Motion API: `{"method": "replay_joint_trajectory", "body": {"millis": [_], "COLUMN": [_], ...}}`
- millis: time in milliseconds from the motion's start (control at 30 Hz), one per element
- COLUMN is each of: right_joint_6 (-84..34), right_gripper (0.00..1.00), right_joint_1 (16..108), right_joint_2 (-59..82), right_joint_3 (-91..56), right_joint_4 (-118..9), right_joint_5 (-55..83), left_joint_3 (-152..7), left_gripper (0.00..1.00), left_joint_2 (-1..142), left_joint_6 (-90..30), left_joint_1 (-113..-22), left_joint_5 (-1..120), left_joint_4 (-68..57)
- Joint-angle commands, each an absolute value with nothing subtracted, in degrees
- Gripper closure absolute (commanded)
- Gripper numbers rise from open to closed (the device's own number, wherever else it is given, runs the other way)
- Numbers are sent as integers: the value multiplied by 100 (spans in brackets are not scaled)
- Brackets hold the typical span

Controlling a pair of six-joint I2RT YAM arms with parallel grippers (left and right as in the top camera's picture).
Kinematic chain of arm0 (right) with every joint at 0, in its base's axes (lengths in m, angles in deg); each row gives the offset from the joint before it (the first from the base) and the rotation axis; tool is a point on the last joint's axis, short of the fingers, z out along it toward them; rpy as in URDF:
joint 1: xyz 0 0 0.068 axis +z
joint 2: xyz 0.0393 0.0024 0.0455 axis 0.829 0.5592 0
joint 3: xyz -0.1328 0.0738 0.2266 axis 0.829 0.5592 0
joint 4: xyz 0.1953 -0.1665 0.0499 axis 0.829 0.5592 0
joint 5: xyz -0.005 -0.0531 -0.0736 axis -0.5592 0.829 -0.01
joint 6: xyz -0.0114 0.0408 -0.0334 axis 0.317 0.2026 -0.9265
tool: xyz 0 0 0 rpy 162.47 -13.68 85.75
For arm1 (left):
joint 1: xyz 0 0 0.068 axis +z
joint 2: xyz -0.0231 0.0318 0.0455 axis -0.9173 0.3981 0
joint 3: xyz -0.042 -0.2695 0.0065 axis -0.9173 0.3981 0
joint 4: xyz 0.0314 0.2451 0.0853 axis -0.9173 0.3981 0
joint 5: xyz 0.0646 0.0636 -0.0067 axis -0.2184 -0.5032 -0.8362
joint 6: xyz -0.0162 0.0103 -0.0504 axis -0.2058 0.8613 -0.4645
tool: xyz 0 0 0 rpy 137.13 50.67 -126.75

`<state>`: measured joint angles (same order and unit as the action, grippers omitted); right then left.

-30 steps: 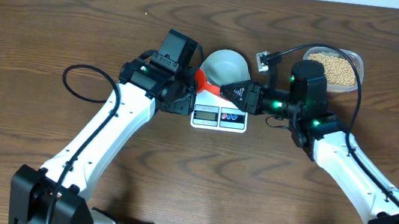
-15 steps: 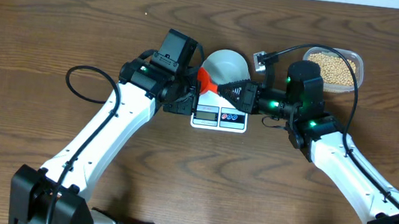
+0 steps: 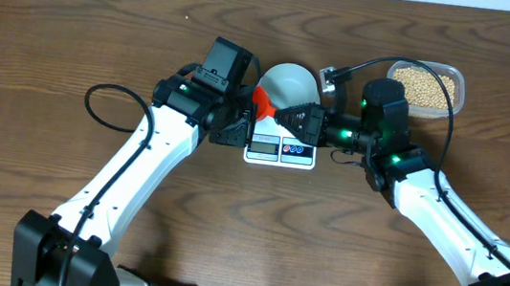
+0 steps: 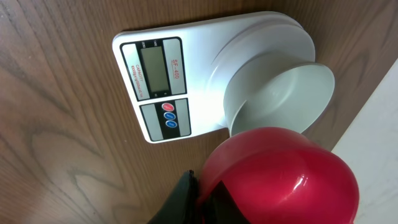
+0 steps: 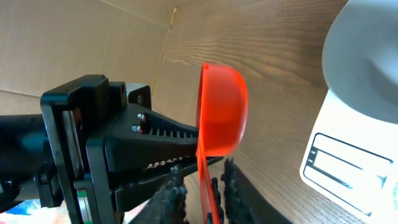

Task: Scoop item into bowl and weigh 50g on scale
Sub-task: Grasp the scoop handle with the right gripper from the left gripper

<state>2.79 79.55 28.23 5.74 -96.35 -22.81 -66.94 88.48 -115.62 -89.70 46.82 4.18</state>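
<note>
Scoop [image 5: 221, 112]: red plastic, round cup on a thin flat handle; held off the table between the tips of the two grippers, cup tipped on its side in the right wrist view, domed back toward the left wrist camera.
Left gripper [image 3: 246, 121]: black two-finger gripper, clamped tight on the scoop close to where cup meets handle.
Right gripper [image 5: 202, 168]: black, jaws partly open; toothed fingers [image 5: 174, 196] on either side of the scoop handle, a slim gap showing on each side, no firm pinch visible.
Bowl [image 4: 280, 93]: small, round, pale blue-white; sits on the round platform of the scale, just beyond the scoop cup and the tip of the left gripper.
Scale [image 4: 199, 62]: flat white rectangular digital kitchen scale, directly under the spot where left gripper and right gripper meet; grey display [image 4: 152, 71] and three round buttons [image 4: 169, 115] at the end beneath the scoop handle; reading not legible.
Beans [image 3: 422, 85]: many small round tan-yellow beans, heaped in a clear rounded-rectangular plastic tub [image 3: 456, 87] behind the right gripper, beside its wrist, well apart from scoop, bowl and scale.
Table [image 3: 76, 26]: dark brown wood-grain table under scale and tub.
</note>
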Motion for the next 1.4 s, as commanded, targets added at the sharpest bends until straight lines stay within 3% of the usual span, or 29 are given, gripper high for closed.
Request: {"method": "replay_joint_trajectory", "body": {"millis": [0,167,367,433,567,633,867,1367], "right_joint_6": [351,368,368,368,368,366,357,-613], "right_gripper": [84,99,99,99,99,99,99,99], "right_joint_1": [8005,8005,8005,8005,8005,8005,8005,7489], "right_joint_2": [2832,2832,2832,2832,2832,2832,2832,2583], "right_joint_3": [436,436,436,436,436,436,436,428], "right_joint_4": [-9657,-9657,-9654,-9652,-9650,-9630,-9169,-9102], "right_joint_5": [-2189,-2146,-2135,-2102,-2087,-2023,-1518,-1534], "left_joint_3": [-6782,-6782,-6782,-6782,-6782,-6782,-6782,-6782], "left_gripper": [93,93,91,75,54,48,48,48], "left_joint_2": [8859,8859,8859,8859,8859,8859,8859,8612], "left_joint_6": [-11630,-11630,-11627,-11625,-11625,-11625,-11136,-6528], "left_joint_1": [-8978,-8976,-8976,-8976,-8976,-8976,-8970,-8615], "left_joint_5": [4671,4671,4669,4669,4669,4669,4665,4667], "left_joint_4": [436,438,438,438,438,438,307,-895]}}
